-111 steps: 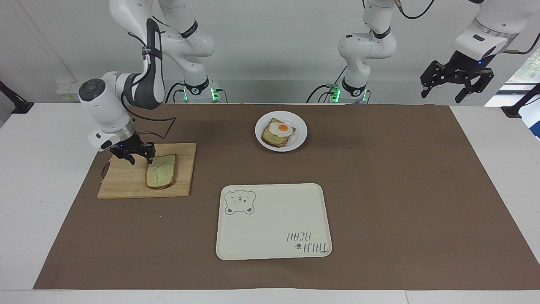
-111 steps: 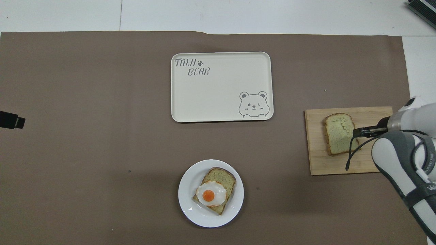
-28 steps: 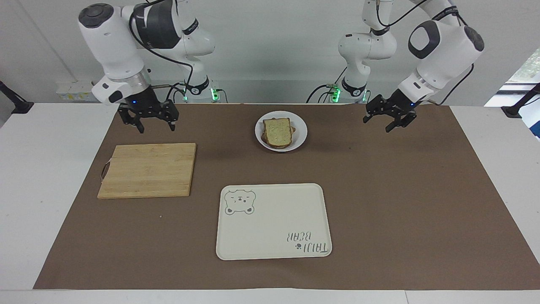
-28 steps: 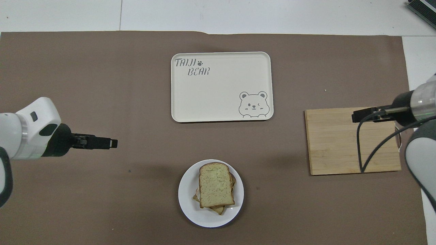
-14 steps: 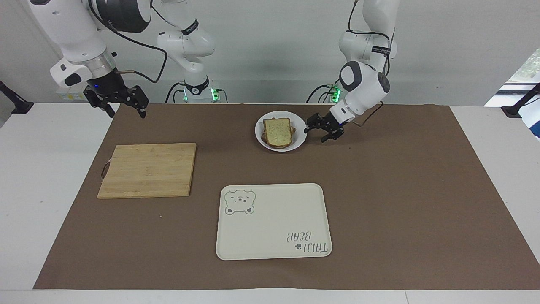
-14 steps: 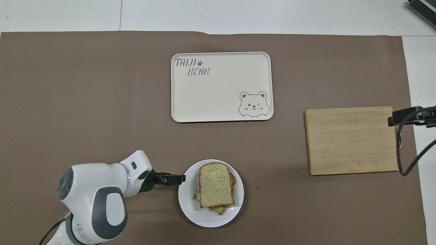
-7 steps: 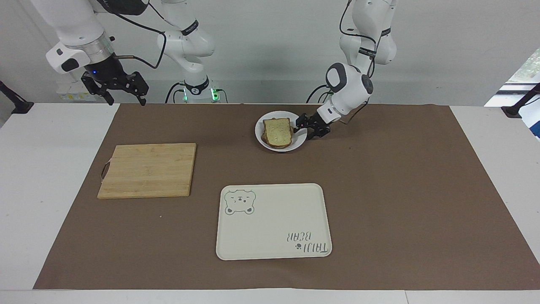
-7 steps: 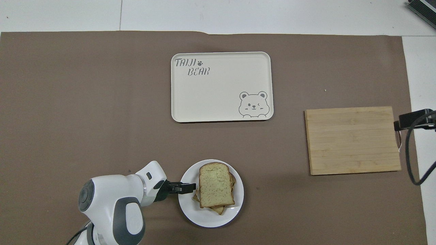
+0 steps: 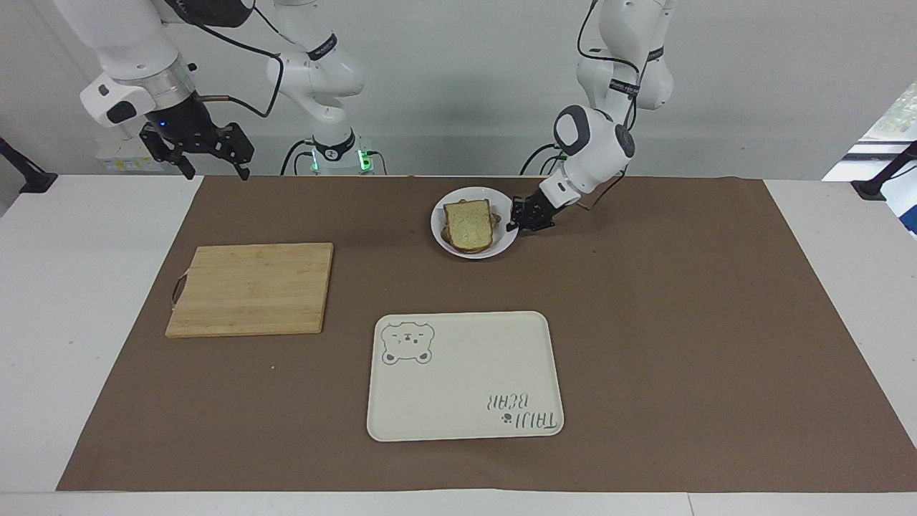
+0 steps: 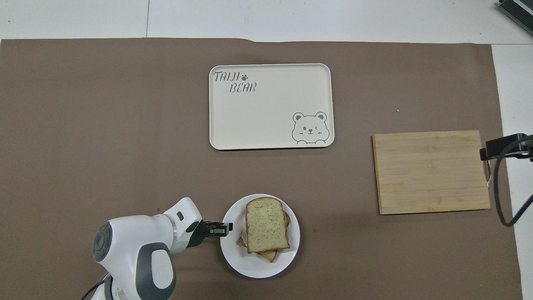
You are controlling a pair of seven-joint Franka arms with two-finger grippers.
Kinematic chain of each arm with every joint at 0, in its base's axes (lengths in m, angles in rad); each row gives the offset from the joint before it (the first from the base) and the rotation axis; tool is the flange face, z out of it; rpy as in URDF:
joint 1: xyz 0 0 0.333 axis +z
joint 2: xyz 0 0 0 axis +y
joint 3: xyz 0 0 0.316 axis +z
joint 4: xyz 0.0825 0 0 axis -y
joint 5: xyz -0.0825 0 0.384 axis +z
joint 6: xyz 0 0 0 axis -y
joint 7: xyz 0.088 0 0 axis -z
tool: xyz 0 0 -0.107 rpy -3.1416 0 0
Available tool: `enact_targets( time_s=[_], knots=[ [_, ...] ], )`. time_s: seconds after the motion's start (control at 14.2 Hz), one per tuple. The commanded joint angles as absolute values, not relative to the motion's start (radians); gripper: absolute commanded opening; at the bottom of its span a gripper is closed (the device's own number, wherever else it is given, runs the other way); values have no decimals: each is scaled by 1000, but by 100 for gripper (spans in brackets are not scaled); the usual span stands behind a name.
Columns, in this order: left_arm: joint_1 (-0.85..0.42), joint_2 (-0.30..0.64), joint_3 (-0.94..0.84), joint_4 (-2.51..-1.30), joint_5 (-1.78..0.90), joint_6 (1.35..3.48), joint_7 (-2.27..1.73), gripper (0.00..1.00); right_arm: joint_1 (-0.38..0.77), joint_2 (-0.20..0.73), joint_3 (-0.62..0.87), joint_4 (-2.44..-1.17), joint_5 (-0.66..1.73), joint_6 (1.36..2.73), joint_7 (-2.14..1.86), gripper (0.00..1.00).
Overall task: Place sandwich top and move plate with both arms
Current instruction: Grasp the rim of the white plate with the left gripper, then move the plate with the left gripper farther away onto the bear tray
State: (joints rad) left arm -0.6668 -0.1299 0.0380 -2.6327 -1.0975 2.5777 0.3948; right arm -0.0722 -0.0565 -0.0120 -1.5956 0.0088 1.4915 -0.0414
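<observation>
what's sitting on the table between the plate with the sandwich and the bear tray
Nothing: between the plate and the tray there is only bare brown table cover, clearest in the overhead view.

Illumination is bright, even and diffuse in both views. Shadows are soft and short: a faint one lies on the brown mat (image 9: 645, 322) beside the plate (image 9: 438, 231), and a thin dark line edges the tray (image 10: 329, 141). The white table (image 9: 71, 322) shows no glare. Daylight enters through a window (image 9: 895, 115) at one edge of the facing view. Both views are sharp, without visible edge distortion.
</observation>
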Motion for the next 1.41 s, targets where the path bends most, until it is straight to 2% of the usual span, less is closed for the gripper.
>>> enact_targets(
  time_s=[0.0,0.28,0.49,0.77,1.34],
  knots=[
    [-672,-135,55,-2643,-1118,2625,396,0,-81,-49,0,-1583,2,1479,-28,100],
    [-591,-127,55,-2564,-1124,2612,397,0,-81,-48,0,-1583,2,1479,-28,100],
    [-487,-111,55,-2469,-1126,2475,408,0,-81,-49,0,-1583,2,1479,-28,100],
    [-405,-9,55,-2303,-1127,2404,486,0,-81,-49,0,-1583,2,1479,-28,100],
    [-354,237,44,-1932,-1152,2402,489,0,-81,-48,-2,-1583,2,1479,-28,100]
  ],
)
